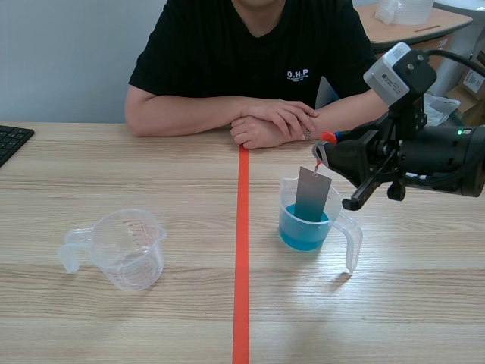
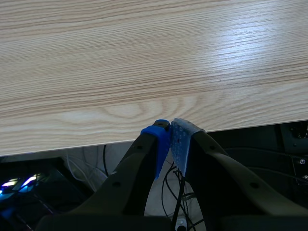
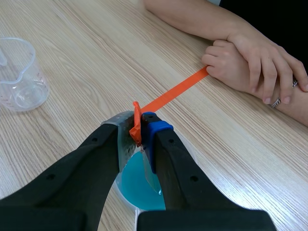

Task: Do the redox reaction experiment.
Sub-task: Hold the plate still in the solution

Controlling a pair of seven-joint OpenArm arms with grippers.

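Grey metal plate [image 1: 312,196] hangs in blue soln [image 1: 303,233] in cup [image 1: 353,246], lower end submerged. Right gripper [image 3: 139,134] clamped on plate's top. Left gripper [image 2: 169,139] pads together, empty, at table [image 2: 144,57] edge. Dip underway; prob. left: wait for reaction, lift out.

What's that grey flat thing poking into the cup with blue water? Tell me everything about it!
The grey plate is a thin, flat rectangle that looks like dull metal, with a small orange-red tab at its top. The right gripper is shut on that top end, holding it nearly upright, slightly tilted. Its lower end reaches into the clear cup and seems to dip into the blue liquid.
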